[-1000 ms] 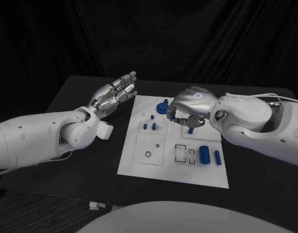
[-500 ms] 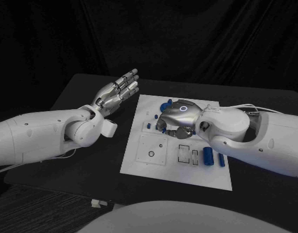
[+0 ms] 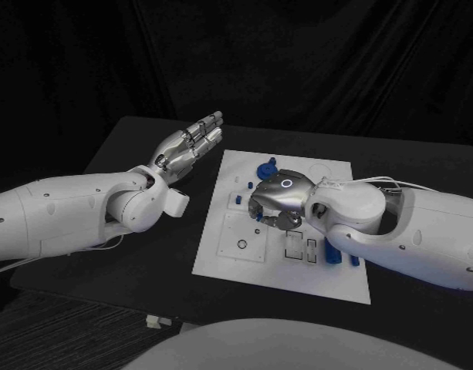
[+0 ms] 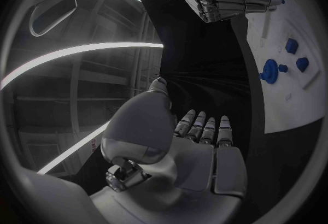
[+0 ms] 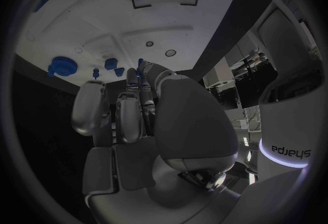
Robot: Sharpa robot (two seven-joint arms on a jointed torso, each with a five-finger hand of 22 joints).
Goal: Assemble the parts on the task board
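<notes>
Right hand carrying a peg over the board

The right hand (image 3: 282, 202) hovers over the middle of the task board (image 3: 323, 279), pinching a small blue peg (image 5: 141, 64) at its fingertips, long axis roughly along the fingers. Holes (image 5: 170, 53) sit just beyond the tip, so it's clearly nearer. The left hand (image 3: 187, 143) floats flat and unclenched off the board's left edge, holding nothing.

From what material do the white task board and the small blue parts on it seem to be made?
The flat white task board looks like matte plastic or painted sheet: even colour, no glare, crisp cut-out recesses. The material itself stays uncertain. The small blue parts, such as the round blue disc-shaped part, look like moulded or printed plastic: uniform saturated colour and a soft sheen, no metallic shine.
</notes>
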